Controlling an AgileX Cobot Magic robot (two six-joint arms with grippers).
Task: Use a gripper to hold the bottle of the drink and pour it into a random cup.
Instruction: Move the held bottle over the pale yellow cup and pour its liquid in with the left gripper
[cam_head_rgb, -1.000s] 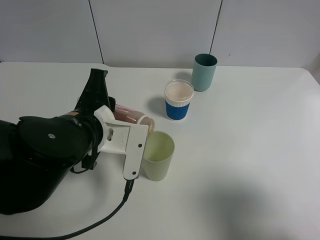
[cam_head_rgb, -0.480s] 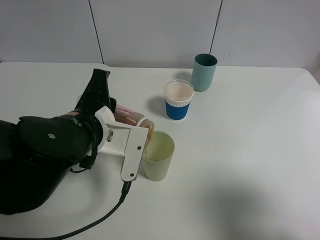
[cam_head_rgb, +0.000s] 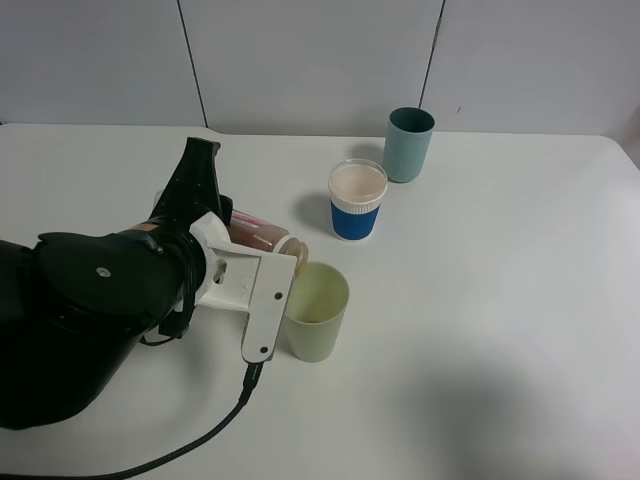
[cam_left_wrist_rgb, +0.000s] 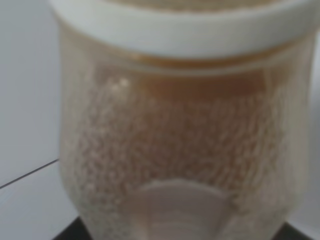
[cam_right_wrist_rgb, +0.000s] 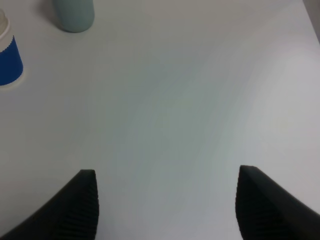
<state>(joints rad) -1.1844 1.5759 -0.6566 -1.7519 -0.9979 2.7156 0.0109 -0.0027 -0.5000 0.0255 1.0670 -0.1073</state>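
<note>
Left hand: the big black left hand (cam_head_rgb: 232, 255) is clenched around the small clear plastic bottle (cam_head_rgb: 262, 235).
Bottle: it is tipped on its side, with its mouth just over the rim of the pale yellow-green plastic cup (cam_head_rgb: 318, 322).
Drink: the brown drink (cam_left_wrist_rgb: 200, 85) sits up against the bottle's neck.
Right hand: the right hand (cam_right_wrist_rgb: 170, 210) is spread wide, holding nothing, above the white counter (cam_head_rgb: 500, 300).
Other cups: a blue-and-white paper cup (cam_head_rgb: 357, 205) and a tall teal cup (cam_head_rgb: 408, 145) stand farther back.
</note>
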